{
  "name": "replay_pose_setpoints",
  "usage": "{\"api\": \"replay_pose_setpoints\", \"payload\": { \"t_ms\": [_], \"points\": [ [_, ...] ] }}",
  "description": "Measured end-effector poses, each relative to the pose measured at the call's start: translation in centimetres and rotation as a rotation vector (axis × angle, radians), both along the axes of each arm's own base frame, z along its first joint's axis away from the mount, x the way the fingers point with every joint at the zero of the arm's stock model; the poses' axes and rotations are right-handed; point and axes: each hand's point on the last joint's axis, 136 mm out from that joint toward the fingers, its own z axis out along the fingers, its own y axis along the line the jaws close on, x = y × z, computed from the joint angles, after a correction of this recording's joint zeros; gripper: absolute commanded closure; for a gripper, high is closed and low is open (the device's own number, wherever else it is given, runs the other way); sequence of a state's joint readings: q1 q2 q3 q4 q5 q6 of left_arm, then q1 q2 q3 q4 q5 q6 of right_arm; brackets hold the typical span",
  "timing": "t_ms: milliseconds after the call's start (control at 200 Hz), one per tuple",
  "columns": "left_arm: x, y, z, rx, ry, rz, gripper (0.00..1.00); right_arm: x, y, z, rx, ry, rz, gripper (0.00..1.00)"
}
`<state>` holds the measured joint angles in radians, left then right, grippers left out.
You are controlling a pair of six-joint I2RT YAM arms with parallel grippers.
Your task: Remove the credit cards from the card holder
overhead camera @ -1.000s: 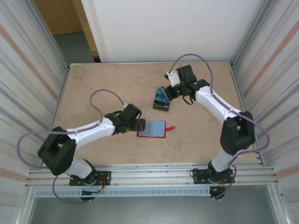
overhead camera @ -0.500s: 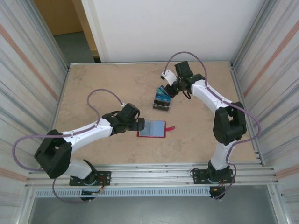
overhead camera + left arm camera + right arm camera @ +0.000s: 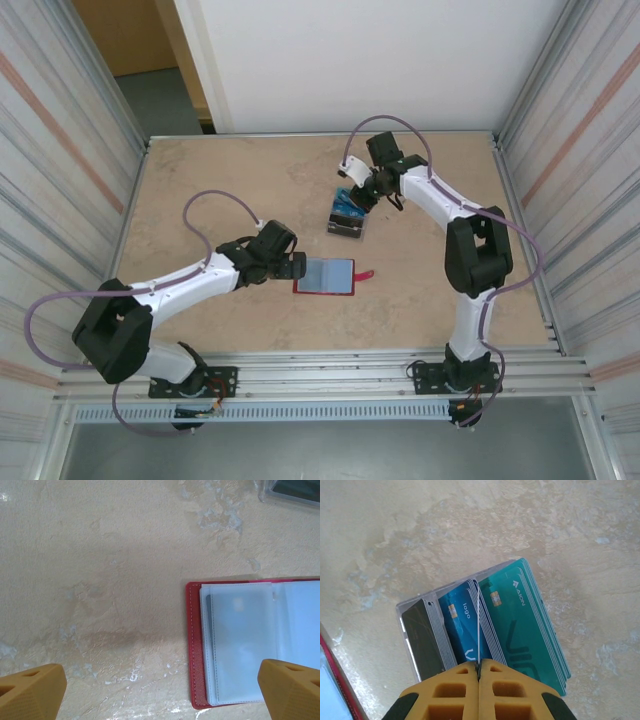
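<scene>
Starting on the left, your left fingers are hovering low over the desk. They're spread as wide as they go and gripping nothing. In the left wrist view the two orange fingertips are sitting in the bottom corners with bare desk and the left part of the holder between them.

Just to the right, the holder is lying open and flat near the middle of the desk, its left edge right beside those fingers. The right-hand tip is hanging over the pale blue pockets; I can't tell whether it's touching them. A dark edge is showing through the left side of the first pocket, and I can't tell whether that's a card. The red tab is poking out on the holder's right side.

Moving right and farther back, the cards are well apart from the holder, leaning packed together in a clear tray. In the right wrist view they're running dark grey, then blue, then teal.

Your right fingers are poised right over that tray, pressed fully together. A thin pale line is running out from between the tips, across the gap between the blue and teal stacks. I can't tell whether it's a card pinched edge-on.
</scene>
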<state>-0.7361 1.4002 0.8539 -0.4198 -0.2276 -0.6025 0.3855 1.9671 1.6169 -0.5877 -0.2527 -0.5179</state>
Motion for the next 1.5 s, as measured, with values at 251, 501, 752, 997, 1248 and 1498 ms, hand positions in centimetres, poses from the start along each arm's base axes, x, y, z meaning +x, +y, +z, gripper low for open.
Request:
{"api": "replay_pose_setpoints", "payload": {
  "t_ms": [251, 501, 752, 997, 1248, 1498],
  "points": [
    [0.2, 0.4, 0.2, -0.003, -0.004, 0.015, 0.01, -0.4, -0.1, -1.3, -0.024, 0.032, 0.021, 0.99],
    [0.3, 0.5, 0.6, -0.010, -0.012, 0.015, 0.01, -0.3, 0.2, -2.1, -0.049, 0.045, 0.043, 0.81],
    [0.3, 0.5, 0.6, -0.011, -0.013, 0.017, 0.01, -0.6, 0.4, -3.0, -0.068, 0.066, 0.043, 0.69],
    [0.0, 0.8, 1.1, -0.025, -0.027, 0.025, 0.01, -1.3, 0.2, -1.8, -0.025, 0.064, -0.016, 0.66],
    [-0.2, 2.4, 1.0, -0.031, -0.034, 0.095, 0.01, -2.7, -0.1, 2.4, 0.080, 0.042, -0.208, 0.55],
    [-0.6, 4.5, 0.9, -0.052, -0.049, 0.180, 0.01, -7.5, 2.2, -0.2, 0.075, 0.158, -0.354, 0.38]
  ]
}}
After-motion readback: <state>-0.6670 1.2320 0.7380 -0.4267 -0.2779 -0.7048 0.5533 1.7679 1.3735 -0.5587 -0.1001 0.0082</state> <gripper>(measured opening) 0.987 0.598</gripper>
